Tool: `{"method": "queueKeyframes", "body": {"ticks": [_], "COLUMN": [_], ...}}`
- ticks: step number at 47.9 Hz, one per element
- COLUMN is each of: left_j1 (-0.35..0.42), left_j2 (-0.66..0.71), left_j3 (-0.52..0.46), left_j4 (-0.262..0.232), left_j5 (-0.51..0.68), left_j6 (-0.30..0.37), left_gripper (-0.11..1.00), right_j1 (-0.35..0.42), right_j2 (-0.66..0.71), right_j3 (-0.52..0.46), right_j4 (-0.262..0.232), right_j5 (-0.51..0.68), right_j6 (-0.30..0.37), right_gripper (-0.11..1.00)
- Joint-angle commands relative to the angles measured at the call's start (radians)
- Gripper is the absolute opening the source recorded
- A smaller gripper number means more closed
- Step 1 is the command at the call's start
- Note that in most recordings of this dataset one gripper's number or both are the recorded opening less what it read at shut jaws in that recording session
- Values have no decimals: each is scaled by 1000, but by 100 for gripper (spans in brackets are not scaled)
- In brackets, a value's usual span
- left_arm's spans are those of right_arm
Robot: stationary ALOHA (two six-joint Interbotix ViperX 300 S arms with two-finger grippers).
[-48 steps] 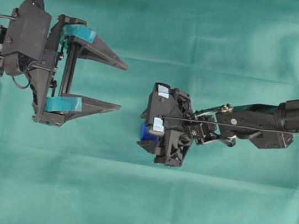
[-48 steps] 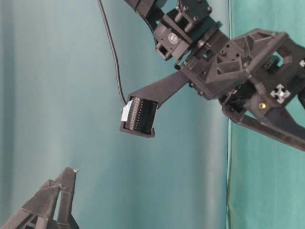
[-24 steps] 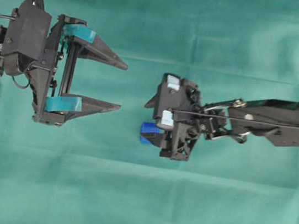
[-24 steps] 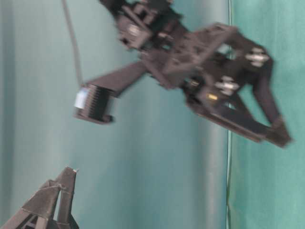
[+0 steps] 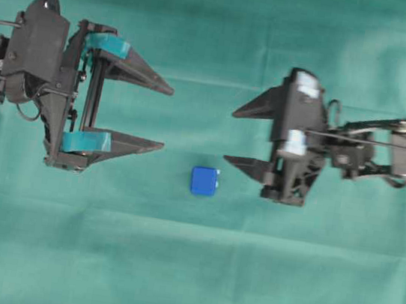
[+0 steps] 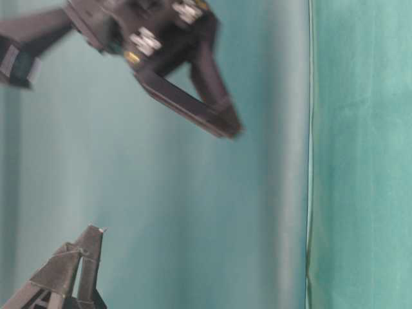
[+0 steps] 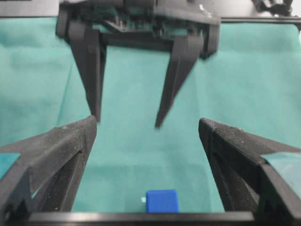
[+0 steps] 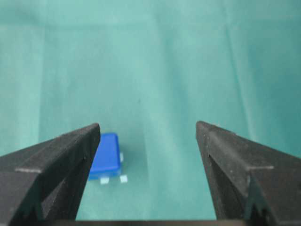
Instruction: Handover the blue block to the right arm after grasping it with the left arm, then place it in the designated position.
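Blue block sits alone on the green cloth, between the two grippers and touching neither one. Tiny white marks show at its edges, so it lies on the designated position. The right gripper has its black fingers spread wide, with nothing between them. The left gripper, the one with teal bands, is spread wide too and holds nothing.
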Motion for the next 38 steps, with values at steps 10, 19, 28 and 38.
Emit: {"method": "queueKeyframes", "body": {"ticks": [10,19,28,38], "left_j1": [2,2,2,2], "left_j2": [-12,-11,-12,-12], "left_j3": [-28,-28,-28,-29], "left_j4": [2,2,2,3], "left_j5": [-5,-5,-5,-6], "left_j6": [2,2,2,2], "left_gripper": [99,99,99,99], "right_j1": [0,0,-2,0], "right_j2": [-170,-238,-290,-324], "right_j3": [29,52,77,97], "right_j4": [-38,-63,-80,-94], "right_j5": [9,6,-21,-49], "right_j6": [-2,-2,-2,-2], "right_gripper": [82,82,82,82]}}
